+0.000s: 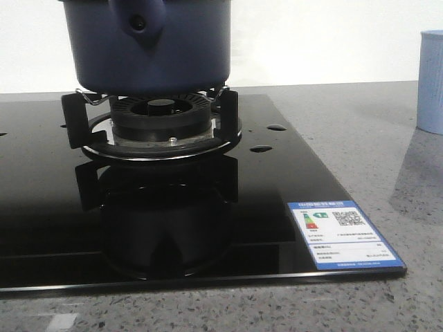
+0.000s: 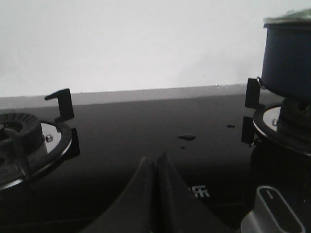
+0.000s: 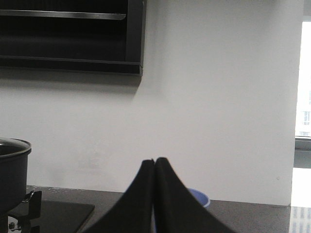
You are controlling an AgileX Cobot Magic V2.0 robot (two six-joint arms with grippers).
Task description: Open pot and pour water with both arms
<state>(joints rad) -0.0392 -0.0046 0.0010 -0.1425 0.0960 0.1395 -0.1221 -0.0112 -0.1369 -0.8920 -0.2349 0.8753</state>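
Nothing of the job looks begun. The large dark navy-blue round pot [image 1: 149,45] sits on the black burner stand [image 1: 159,124] of the glossy black glass hob [image 1: 291,173], and the glint along its rim in the right wrist view suggests a glass lid in place, though I cannot make the lid out clearly. The left gripper [image 2: 156,162] has its 2 black fingers pressed tip to tip, holding nothing; the pot is off to one side of it and further out, well apart, with a second burner [image 2: 29,141] on its other side. The right gripper [image 3: 155,162] is likewise closed tight on nothing, raised above the grey speckled worktop [image 1: 387,138]; the pot stands well off to one side of it, and the pale blue plastic cup [image 3: 201,196] shows just behind its fingers. So, as I judge it, all of the task is left: reaching the pot, taking off the lid, lifting and pouring, presumably toward that cup. As for writing, a blue and white energy-rating sticker [image 1: 344,234] lies at the hob's near corner, with coloured bars, a QR code and lines of Chinese text too small to read; a few white characters [image 2: 198,191] also show printed on the glass close ahead of the left gripper, unreadable.
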